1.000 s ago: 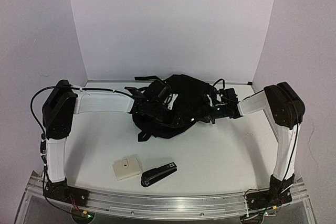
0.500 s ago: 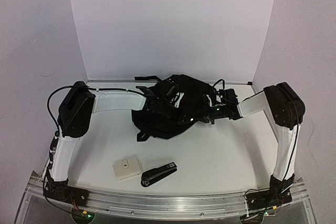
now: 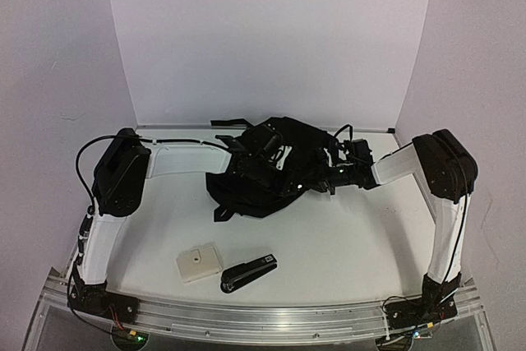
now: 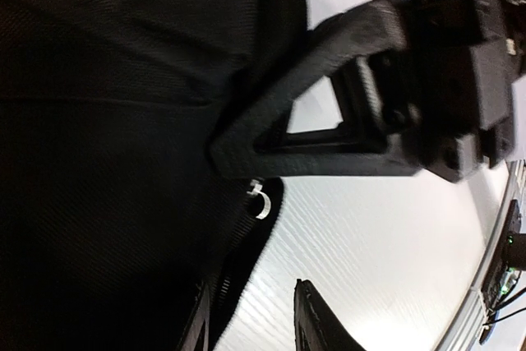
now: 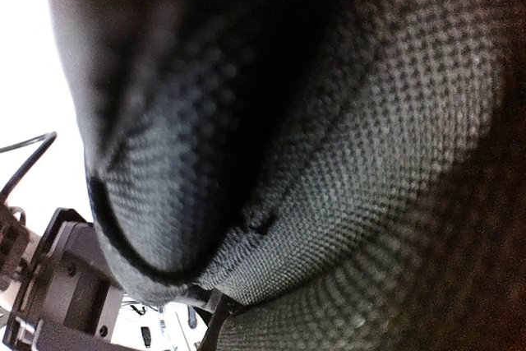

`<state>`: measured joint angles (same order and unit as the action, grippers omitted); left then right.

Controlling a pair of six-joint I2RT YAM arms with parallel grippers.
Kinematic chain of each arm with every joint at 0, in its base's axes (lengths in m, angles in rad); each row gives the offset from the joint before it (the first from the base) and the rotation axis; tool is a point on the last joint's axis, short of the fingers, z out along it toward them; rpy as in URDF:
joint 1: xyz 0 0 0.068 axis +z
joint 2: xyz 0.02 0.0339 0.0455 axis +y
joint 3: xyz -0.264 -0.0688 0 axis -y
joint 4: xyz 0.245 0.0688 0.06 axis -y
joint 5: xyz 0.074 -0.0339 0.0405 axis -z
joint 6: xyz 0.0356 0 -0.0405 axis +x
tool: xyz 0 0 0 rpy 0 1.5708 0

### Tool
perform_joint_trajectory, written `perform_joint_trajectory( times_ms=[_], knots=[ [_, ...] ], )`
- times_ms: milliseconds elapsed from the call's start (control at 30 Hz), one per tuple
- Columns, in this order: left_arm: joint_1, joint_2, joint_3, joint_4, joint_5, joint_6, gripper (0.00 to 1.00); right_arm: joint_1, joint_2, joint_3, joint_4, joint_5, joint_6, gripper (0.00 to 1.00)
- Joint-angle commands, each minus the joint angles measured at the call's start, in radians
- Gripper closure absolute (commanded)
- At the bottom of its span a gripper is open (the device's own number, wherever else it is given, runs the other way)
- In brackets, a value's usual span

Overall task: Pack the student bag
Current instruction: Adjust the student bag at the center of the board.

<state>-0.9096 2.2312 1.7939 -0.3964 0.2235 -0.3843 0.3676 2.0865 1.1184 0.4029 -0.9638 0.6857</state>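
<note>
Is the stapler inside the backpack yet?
No, the stapler lies on the table, apart from the backpack.

White surface [image 3: 353, 236] under even light; plain white backdrop panel [image 3: 263, 39] behind; pale side walls [image 3: 49, 55]; aluminium rail [image 3: 263, 320] along near edge.

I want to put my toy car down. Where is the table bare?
Biggest bare patch: table front right, between the stapler, the student bag and the right arm. A smaller one lies between the left arm, the bag and the beige box. Crowded: back middle, where both arms meet the bag.
</note>
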Motion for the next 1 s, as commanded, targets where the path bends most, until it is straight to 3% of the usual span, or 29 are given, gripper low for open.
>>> perform_joint_trajectory(
  times_ms=[0, 500, 833, 967],
  knots=[
    [-0.026, -0.139, -0.024, -0.015, 0.016, 0.008, 0.64, 0.016, -0.019, 0.001, 0.075, -0.051, 0.025, 1.00],
    [-0.011, -0.069, 0.015, -0.062, 0.022, -0.025, 0.65, 0.017, -0.039, -0.011, 0.089, -0.058, 0.030, 1.00],
    [0.018, -0.051, 0.002, -0.013, 0.138, -0.057, 0.67, 0.017, -0.041, -0.012, 0.099, -0.064, 0.037, 1.00],
    [0.028, -0.028, 0.014, -0.046, 0.099, -0.075, 0.67, 0.017, -0.041, -0.015, 0.104, -0.066, 0.041, 1.00]
  ],
)
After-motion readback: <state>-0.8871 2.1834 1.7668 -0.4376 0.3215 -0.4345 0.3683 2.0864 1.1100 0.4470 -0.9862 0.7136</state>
